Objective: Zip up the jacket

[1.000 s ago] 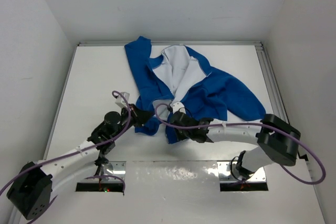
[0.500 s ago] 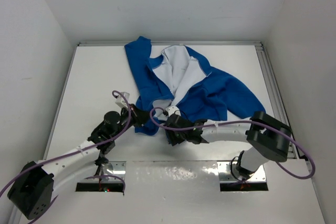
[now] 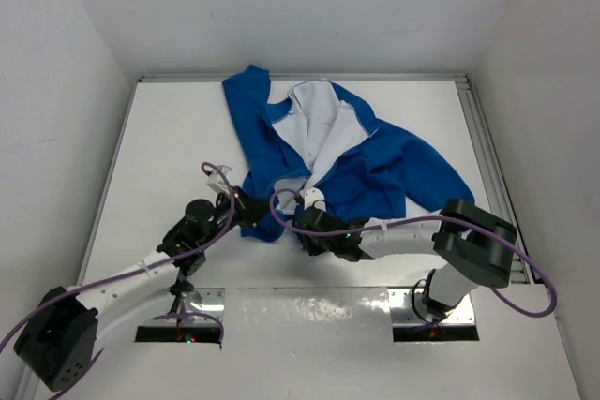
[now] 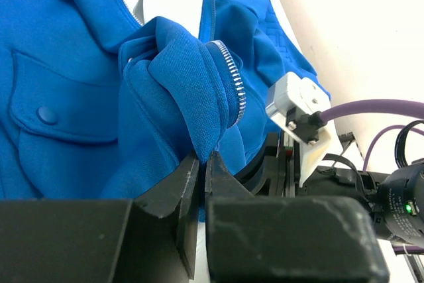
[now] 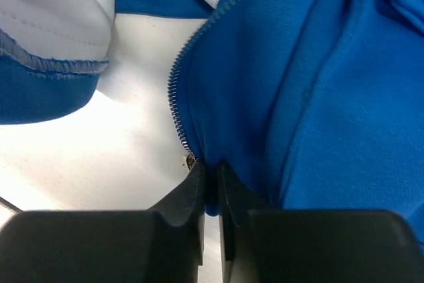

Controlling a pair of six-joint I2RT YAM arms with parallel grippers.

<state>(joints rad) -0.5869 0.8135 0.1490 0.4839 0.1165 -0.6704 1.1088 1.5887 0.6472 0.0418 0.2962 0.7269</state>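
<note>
The blue jacket lies open in the middle of the table, its white lining facing up. My left gripper is shut on the jacket's lower left front edge; in the left wrist view it pinches a fold of blue cloth beside the zipper teeth. My right gripper is shut on the lower right front edge; in the right wrist view it pinches the cloth at the bottom end of the zipper teeth. The two grippers sit close together.
White walls stand close on the left, back and right of the table. A metal rail runs along the right edge. Purple cables loop above both wrists. The jacket's sleeve spreads toward the right.
My right gripper has moved down toward the table, still holding the jacket's lower right edge. The left arm has barely moved.
</note>
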